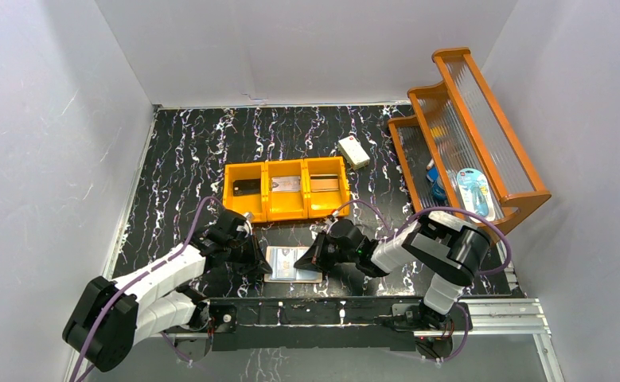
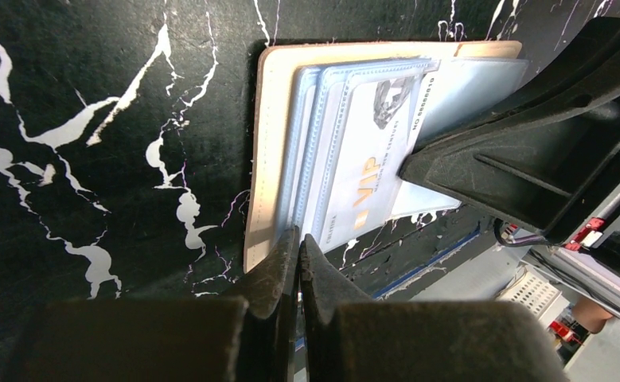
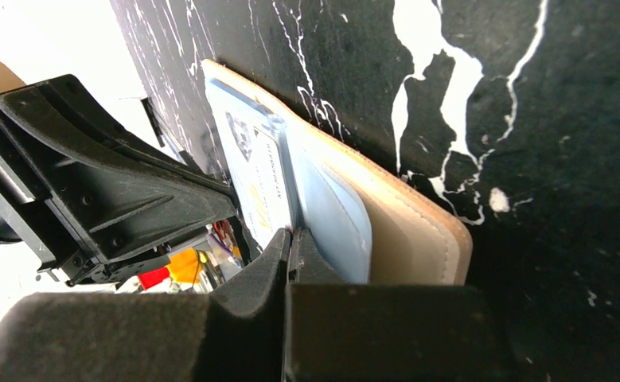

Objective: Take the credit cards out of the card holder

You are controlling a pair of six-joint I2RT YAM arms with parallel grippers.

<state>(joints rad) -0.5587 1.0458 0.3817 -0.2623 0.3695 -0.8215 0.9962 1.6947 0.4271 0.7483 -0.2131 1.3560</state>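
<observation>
**Top view:** Nearest the lens, my two arms reach in from the near rail and meet over the card holder (image 1: 293, 264). It lies open and flat on the black marbled table (image 1: 171, 159), close to the near edge. The left gripper (image 1: 255, 256) is at its left end and the right gripper (image 1: 317, 256) at its right. Just beyond stands the orange bin (image 1: 266, 191), with a card in each of its three compartments. A white box (image 1: 354, 151) and an orange rack (image 1: 469, 119) sit farther back, well apart. A bare strip of table separates holder and bin, and that is all the room I have on that side.

**Left wrist:** My left fingers are pressed together, tips down at the edge of the holder's pockets. I cannot tell whether anything thin is caught between them. A white credit card (image 2: 362, 171) marked VIP stands partway out of the pale blue pockets, and the other arm's black finger lies across its far edge.

**Right wrist:** My right fingers are closed tight at the card's exposed long edge, and I judge that they are pinching it.

I reckon the card is light, thin and stiff, and glossy enough to slip from a shallow pinch. The exposed edge is the place to hold, with a flat pull in line with the pocket. The holder looks soft and light, and I expect it would ride along unless pinned.
</observation>
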